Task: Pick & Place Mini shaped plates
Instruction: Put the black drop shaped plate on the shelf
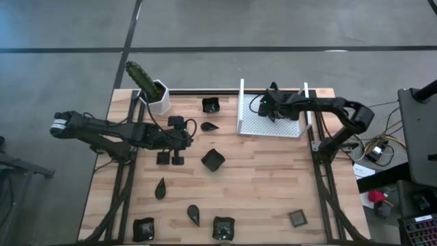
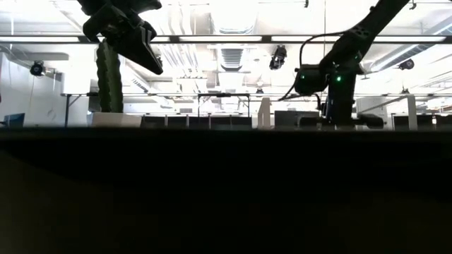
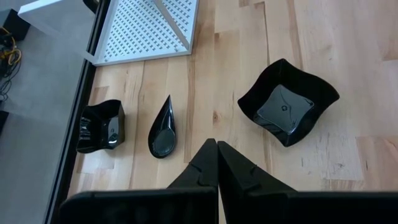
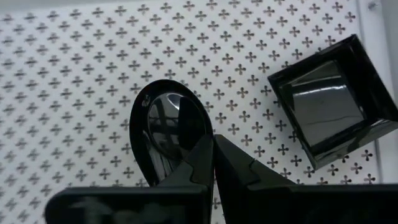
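Several glossy dark mini plates lie loose on the wooden table: a square one (image 1: pixel 211 104), a teardrop (image 1: pixel 208 127) and a larger square (image 1: pixel 213 159) mid-table, with more along the near edge (image 1: pixel 194 214). My left gripper (image 3: pixel 216 149) is shut and empty. It hangs above the table between the teardrop (image 3: pixel 163 127) and the larger square (image 3: pixel 288 109). My right gripper (image 4: pixel 213 144) is over the white perforated tray (image 1: pixel 273 126). It is shut on a teardrop plate (image 4: pixel 168 127), beside a square plate (image 4: pixel 329 99) that lies in the tray. My right gripper pinches the teardrop plate by the side rim of its round end (image 4: pixel 205 134), coming at it from above. Only the rim runs in between the fingertips (image 4: pixel 200 155). The bowl spreads out over the tray floor (image 4: pixel 74 74). Whether the plate rests on the floor, I cannot tell.
A white hexagonal pot with a green cactus (image 1: pixel 158 99) stands at the far left corner, close to my left arm. The tray has upright side walls (image 1: pixel 241 102). Bare wood lies open at the middle and right of the table. A square plate (image 1: pixel 298 219) sits near the right corner.
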Action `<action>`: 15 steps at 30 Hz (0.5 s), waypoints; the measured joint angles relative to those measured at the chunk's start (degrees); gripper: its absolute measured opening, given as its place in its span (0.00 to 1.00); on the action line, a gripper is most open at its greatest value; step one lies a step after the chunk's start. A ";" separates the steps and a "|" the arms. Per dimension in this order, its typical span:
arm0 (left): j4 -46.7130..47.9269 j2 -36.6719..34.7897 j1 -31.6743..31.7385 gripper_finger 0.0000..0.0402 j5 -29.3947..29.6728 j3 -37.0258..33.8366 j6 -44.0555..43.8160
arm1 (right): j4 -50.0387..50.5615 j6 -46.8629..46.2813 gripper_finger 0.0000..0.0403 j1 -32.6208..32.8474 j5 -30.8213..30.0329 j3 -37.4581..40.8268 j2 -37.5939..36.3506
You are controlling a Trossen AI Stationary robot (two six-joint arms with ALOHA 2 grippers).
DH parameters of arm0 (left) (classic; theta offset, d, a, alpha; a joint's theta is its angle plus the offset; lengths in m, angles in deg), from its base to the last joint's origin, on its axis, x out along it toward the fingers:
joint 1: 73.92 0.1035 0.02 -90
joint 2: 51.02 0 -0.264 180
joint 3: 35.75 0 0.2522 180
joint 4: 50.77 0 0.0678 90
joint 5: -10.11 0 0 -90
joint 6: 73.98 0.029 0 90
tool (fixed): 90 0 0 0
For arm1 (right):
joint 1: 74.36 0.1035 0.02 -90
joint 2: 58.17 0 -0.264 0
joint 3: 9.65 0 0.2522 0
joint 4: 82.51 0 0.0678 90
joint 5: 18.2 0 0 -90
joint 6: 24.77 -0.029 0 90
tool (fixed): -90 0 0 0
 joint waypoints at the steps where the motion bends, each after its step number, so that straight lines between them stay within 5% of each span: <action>1: -0.01 0.00 0.00 0.00 0.00 0.00 0.00 | -0.04 -0.49 0.02 0.00 -0.18 0.00 0.21; 15: 0.02 0.00 0.00 0.00 0.00 0.00 0.04 | -1.10 -1.53 0.02 0.04 -2.20 0.00 0.91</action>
